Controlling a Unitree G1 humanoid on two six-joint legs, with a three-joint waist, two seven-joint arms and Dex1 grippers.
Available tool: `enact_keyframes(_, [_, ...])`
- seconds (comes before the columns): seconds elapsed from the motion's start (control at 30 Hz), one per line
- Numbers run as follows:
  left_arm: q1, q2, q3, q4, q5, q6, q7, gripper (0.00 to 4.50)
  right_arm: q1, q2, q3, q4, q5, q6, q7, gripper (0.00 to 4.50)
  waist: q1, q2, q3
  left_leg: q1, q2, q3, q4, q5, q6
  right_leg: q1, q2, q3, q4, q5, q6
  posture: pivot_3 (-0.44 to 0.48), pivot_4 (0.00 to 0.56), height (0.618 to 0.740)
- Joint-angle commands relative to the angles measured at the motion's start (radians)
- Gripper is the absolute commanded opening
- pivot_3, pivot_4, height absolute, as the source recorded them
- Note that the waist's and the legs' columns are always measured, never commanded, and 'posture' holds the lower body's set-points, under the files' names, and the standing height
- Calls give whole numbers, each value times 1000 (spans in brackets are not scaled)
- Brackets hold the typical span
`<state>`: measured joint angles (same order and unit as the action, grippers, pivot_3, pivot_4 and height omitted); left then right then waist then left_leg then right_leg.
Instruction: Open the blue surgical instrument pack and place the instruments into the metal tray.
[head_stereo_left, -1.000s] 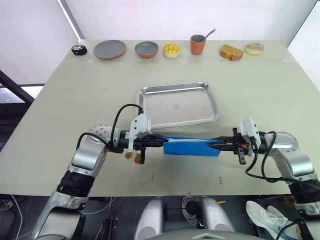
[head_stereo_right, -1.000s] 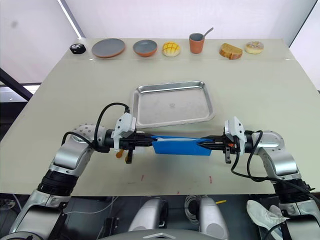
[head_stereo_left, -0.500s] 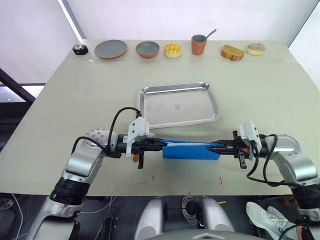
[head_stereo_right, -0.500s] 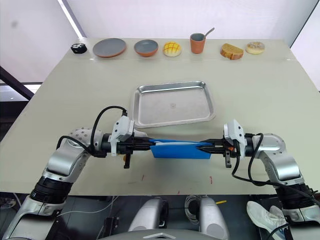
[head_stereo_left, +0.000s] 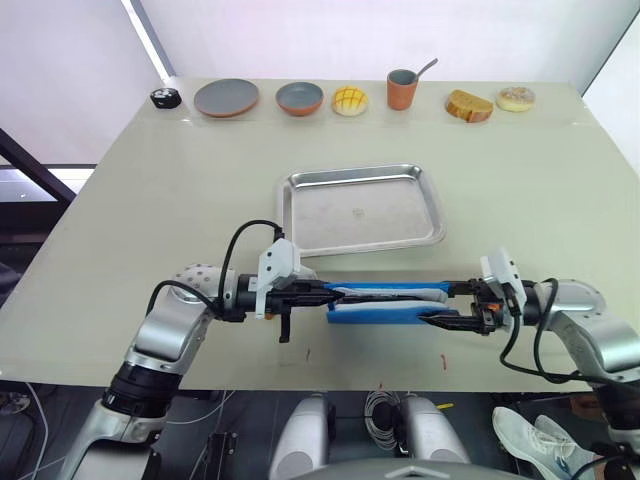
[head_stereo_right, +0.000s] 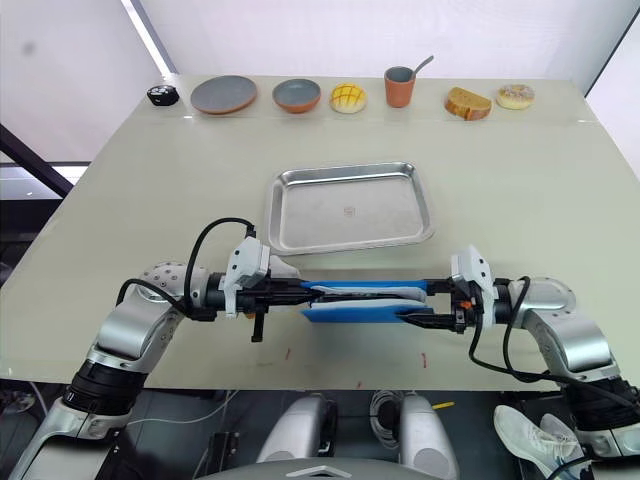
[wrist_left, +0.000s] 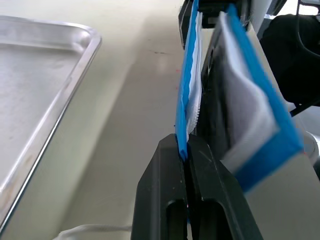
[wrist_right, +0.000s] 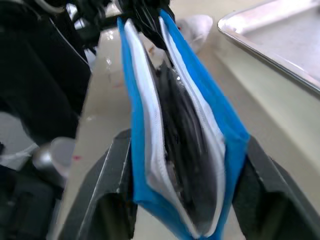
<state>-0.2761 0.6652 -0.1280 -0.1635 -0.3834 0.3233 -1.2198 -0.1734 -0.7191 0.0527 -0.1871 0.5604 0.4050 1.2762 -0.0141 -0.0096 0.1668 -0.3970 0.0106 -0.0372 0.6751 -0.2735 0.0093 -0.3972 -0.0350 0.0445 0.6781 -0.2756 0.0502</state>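
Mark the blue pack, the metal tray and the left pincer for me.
blue surgical instrument pack (head_stereo_left: 385, 315), left eye view, its blue near face.
metal tray (head_stereo_left: 363, 211), left eye view, its bare floor.
left pincer (wrist_left: 186, 150), left wrist view, between the fingertips clamping the pack's edge.

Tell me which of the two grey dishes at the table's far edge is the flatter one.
The outer grey plate, next to the small black object; the bowl beside it is deeper.

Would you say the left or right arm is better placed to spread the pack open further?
Probably the right: the right gripper stands open around the blue pack's gaping end, while the left gripper is pinched shut on one edge, anchoring it.
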Motion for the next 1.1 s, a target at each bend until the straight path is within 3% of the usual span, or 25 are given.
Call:
enact_keyframes(0.03, [-26, 6, 9, 11, -2, -21, -9, 0, 14, -67, -136, -70, 119, 91, -1, 2057, 1, 0, 0, 0, 0, 0, 0, 0, 0, 0, 0, 0, 0, 0, 0, 0, 150, 740])
enact_keyframes(0.1, [-32, 7, 8, 21, -1, -26, -14, 0, 4, -85, -202, -69, 181, 143, -23, 2057, 0, 0, 0, 0, 0, 0, 0, 0, 0, 0, 0, 0, 0, 0, 0, 0, 150, 740])
enact_keyframes(0.2, [-39, 6, 6, 31, 2, -31, -19, 0, -1, -124, -273, -73, 285, 257, -32, 1359, 0, 0, 0, 0, 0, 0, 0, 0, 0, 0, 0, 0, 0, 0, 0, 0, 150, 740])
enact_keyframes(0.3, [-43, 5, 6, 36, 2, -31, -24, 0, 4, -129, -242, -102, 260, 264, -54, 18, 0, 0, 0, 0, 0, 0, 0, 0, 0, 0, 0, 0, 0, 0, 0, 0, 150, 740])
enact_keyframes(0.67, [-93, -11, -12, 40, 2, 26, -9, 0, 17, -113, -3, -145, 71, 165, -17, 18, 2, 0, 0, -1, 0, 0, 0, 0, 0, 0, 1, 0, 0, 0, 0, 0, 150, 740])
enact_keyframes(1.1, [-184, -48, -71, 240, 60, 63, -13, 0, 104, -143, 43, -261, 67, 167, 13, 18, 0, -1, 0, 0, -2, -1, 1, 0, 0, 0, 1, -1, 0, 0, 0, 0, 150, 740])
